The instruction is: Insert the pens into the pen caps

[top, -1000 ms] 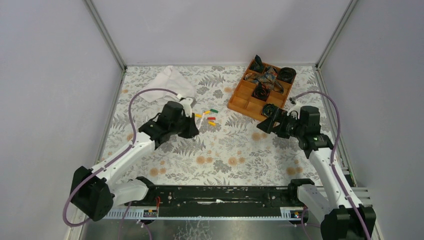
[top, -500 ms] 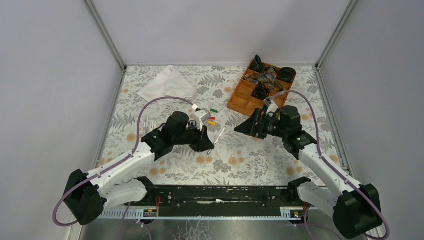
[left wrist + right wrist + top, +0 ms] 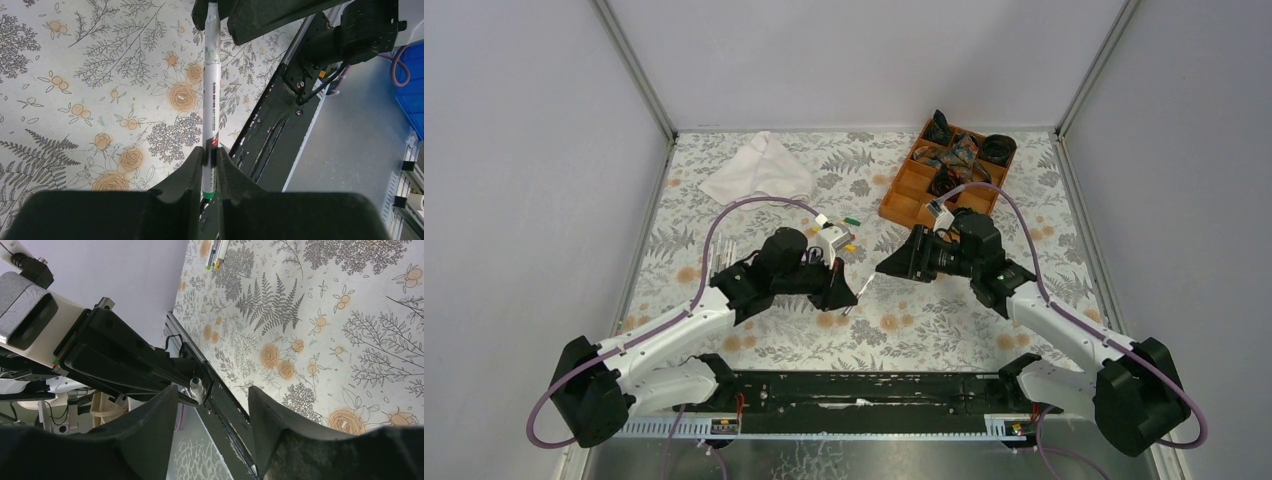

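My left gripper (image 3: pixel 848 294) is shut on a white-barrelled pen (image 3: pixel 862 279) and holds it above the table's middle. In the left wrist view the pen (image 3: pixel 210 95) runs straight up from my fingers (image 3: pixel 196 165), its green end low between them. Its far end meets my right gripper (image 3: pixel 235 12). My right gripper (image 3: pixel 885 266) is open and faces the pen. In the right wrist view the pen's tip (image 3: pixel 196 388) shows end-on, close to the left finger (image 3: pixel 160 415). A green cap (image 3: pixel 852 220) and a yellow cap (image 3: pixel 849 243) lie behind my left wrist. More pens (image 3: pixel 218 249) lie far left.
An orange compartment tray (image 3: pixel 904 195) with black coiled bands stands at the back right. A white cloth (image 3: pixel 759 170) lies at the back left. The black base rail (image 3: pixel 864 390) runs along the near edge. Grey walls close in both sides.
My left gripper has carried the pen it already held forward and right. My right gripper has swung left from the tray to face the pen's tip.
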You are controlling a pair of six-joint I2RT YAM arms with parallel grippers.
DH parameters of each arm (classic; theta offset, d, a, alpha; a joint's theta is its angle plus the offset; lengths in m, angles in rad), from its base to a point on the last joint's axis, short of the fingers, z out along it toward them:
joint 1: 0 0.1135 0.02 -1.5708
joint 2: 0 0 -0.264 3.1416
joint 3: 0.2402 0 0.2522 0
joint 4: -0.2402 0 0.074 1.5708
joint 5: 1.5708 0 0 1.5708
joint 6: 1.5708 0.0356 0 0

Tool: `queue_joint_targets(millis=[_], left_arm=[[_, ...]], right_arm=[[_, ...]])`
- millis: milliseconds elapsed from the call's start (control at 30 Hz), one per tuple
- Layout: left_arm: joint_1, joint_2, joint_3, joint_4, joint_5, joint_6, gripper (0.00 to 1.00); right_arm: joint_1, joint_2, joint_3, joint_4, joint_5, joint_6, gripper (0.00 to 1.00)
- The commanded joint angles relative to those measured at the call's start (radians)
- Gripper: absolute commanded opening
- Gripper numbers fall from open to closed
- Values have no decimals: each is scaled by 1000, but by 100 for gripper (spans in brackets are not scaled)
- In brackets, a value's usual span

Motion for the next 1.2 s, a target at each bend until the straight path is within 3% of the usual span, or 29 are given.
queue_joint_targets(millis=[0, 400, 533, 567, 600, 700, 800, 1167], left_arm=[[-11, 1, -1, 50, 3, 22, 0], [-24, -2, 4, 42, -3, 23, 0], [-27, -8, 4, 42, -13, 21, 0], [-28, -8, 3, 42, -14, 21, 2], [-28, -7, 4, 42, -14, 20, 11], [-27, -4, 4, 42, -18, 19, 35], [-31, 6, 5, 37, -27, 19, 47], [-44, 37, 17, 12, -65, 23, 44]], right_arm=[[18, 12, 53, 65, 5, 3, 56], [44, 48, 72, 104, -35, 12, 29], [51, 53, 77, 96, -40, 5, 12], [52, 53, 77, 94, -39, 4, 6], [53, 53, 77, 92, -36, 4, 1], [56, 55, 78, 96, -37, 9, 0], [60, 57, 78, 113, -42, 20, 0], [68, 61, 63, 184, -65, 70, 0]])
